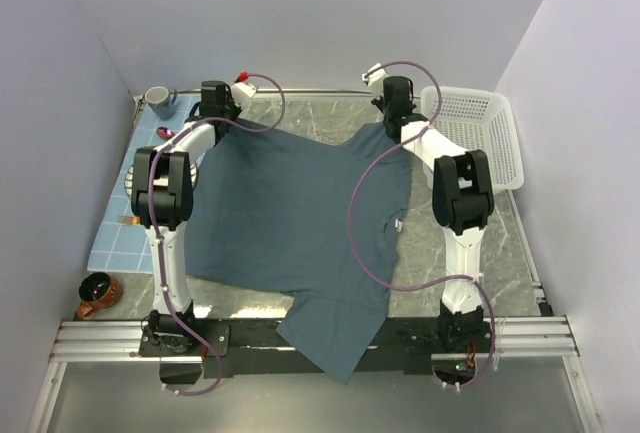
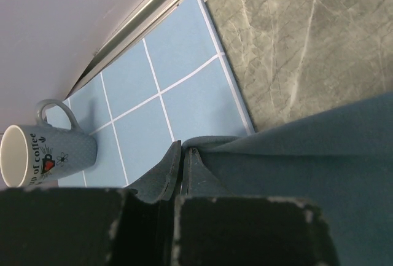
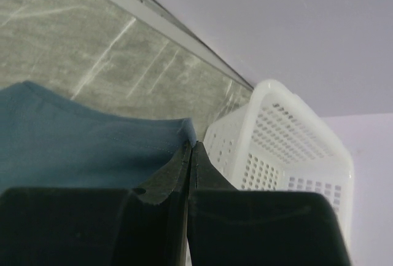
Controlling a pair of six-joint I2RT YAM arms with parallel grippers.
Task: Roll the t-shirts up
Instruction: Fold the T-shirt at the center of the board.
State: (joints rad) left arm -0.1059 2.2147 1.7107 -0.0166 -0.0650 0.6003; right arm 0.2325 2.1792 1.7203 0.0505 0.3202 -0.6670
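Note:
A dark slate-blue t-shirt point(image 1: 300, 213) lies spread over the table, one end hanging over the near edge. My left gripper point(image 1: 222, 121) is at the shirt's far left corner, shut on the cloth. In the left wrist view the fabric point(image 2: 307, 155) is pinched between the jaws of the left gripper point(image 2: 183, 150). My right gripper point(image 1: 393, 125) is at the far right corner, also shut on the shirt. The right wrist view shows the hem point(image 3: 92, 143) folded into the closed jaws of the right gripper point(image 3: 191, 144).
A white perforated basket point(image 1: 475, 133) stands at the far right, close to the right gripper. A light blue gridded placemat point(image 1: 120, 223) lies at the left with a grey mug point(image 1: 160, 101) at its far end. A brown cup point(image 1: 97, 295) sits near left.

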